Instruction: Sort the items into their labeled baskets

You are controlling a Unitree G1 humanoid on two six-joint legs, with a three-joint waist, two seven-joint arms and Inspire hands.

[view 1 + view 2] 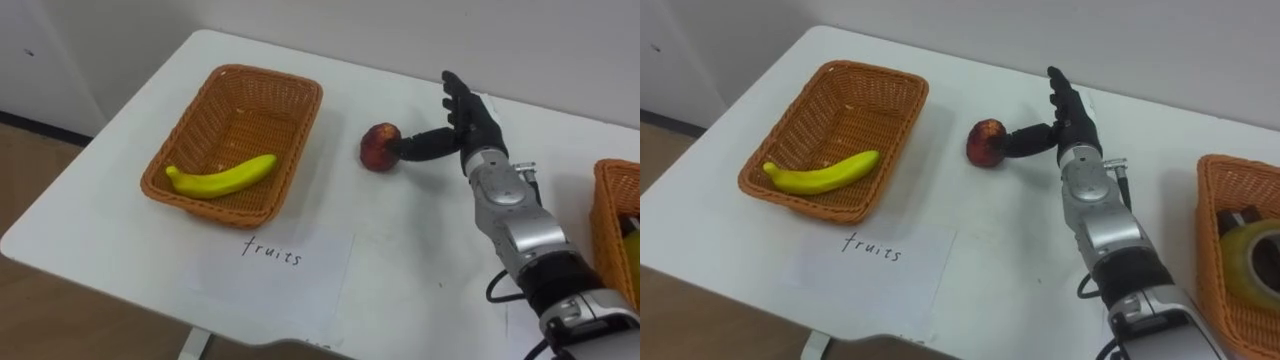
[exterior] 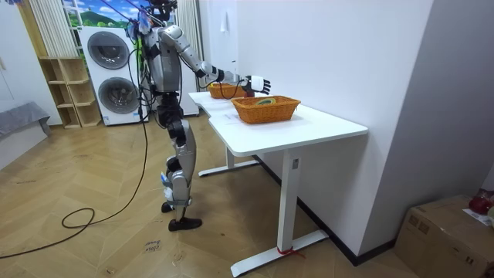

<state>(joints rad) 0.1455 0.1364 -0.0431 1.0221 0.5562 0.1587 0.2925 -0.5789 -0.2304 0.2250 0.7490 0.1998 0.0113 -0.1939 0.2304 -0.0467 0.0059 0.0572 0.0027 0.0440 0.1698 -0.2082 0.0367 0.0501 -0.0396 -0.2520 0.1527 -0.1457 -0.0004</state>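
A red apple [image 1: 380,147] lies on the white table [image 1: 420,250], just right of the fruit basket [image 1: 236,140]. My right hand [image 1: 468,120] is beside the apple on its right, fingers straight and pointing away from me, thumb tip touching the apple's side; the hand is open. The wicker fruit basket holds a yellow banana [image 1: 222,178] along its near side. A second wicker basket [image 1: 1240,250] at the right edge holds a roll of tape [image 1: 1252,258] and a dark item. In the room view I stand at the table's long side with the right hand [image 2: 256,83] stretched over it.
A paper label [image 1: 275,262] with handwriting lies on the table in front of the fruit basket. The table's near edge runs close below it. A wall stands behind the table. Washing machines [image 2: 112,73] and a shelf stand behind me in the room view.
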